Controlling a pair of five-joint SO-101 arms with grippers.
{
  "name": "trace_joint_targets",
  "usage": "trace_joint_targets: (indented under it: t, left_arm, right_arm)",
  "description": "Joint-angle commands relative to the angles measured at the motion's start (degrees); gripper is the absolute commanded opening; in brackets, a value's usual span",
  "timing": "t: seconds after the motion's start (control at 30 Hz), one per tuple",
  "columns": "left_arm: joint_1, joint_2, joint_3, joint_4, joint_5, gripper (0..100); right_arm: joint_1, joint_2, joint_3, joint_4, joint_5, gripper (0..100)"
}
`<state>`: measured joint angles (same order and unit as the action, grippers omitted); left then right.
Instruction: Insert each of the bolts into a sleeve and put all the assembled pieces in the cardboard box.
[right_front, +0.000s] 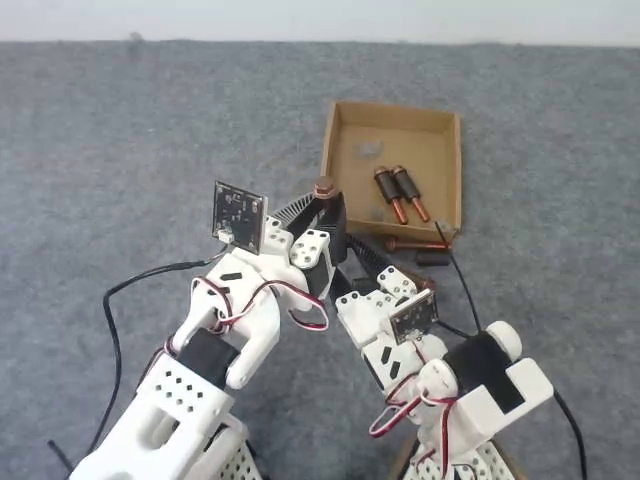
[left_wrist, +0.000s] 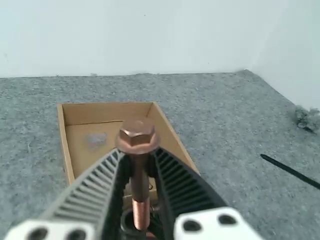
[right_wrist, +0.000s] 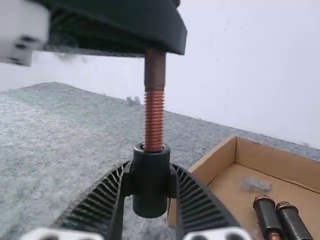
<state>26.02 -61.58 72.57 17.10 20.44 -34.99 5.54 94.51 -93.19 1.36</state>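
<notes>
The bolt (left_wrist: 136, 136) stood upright, hex head up, w/ its threaded end (right_wrist: 154, 120) pointing down into the mouth of the black sleeve (right_wrist: 150, 180). From the right wrist view I saw the thread just inside the sleeve's top rim, most of the thread bare above it. Both were off the worktop (right_front: 120, 150), just beside the near corner of the cardboard box (right_front: 328, 140).

My left end effector (left_wrist: 136, 155) was clamped on the bolt right under the head, ribbed fingers (left_wrist: 100, 175) on either side of the shank. My right end effector (right_wrist: 150, 172) sat below it, closed around the sleeve's body and holding it vertical. In the high view the 2 arms met nose to nose, left one on top, bolt head (right_front: 324, 187) showing above its fingers.

Inside the box lay 2 assembled pieces (right_front: 397, 193), side by side and touching, near the wall closest to the arms; I also had them in the right wrist view (right_wrist: 277, 217).

Outside the box, just beside its near wall, a loose bolt (right_front: 415, 243) lay flat on the grey worktop, w/ a loose sleeve (right_front: 432, 259) next to it.
</notes>
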Motion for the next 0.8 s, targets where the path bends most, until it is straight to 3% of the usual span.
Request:
trace_joint_targets:
  t: [0.0, 0.77]
  left_arm:
    - [-0.35, 0.53, -2.86, -1.58, 0.7, 1]
    - [-1.05, 0.62, 0.04, -1.58, 0.7, 1]
  right_arm:
    - [0.92, -0.04, 1.23, -1.45, -0.35, 0.6]
    - [1.01, -0.04, 1.23, -1.89, -0.35, 0.6]
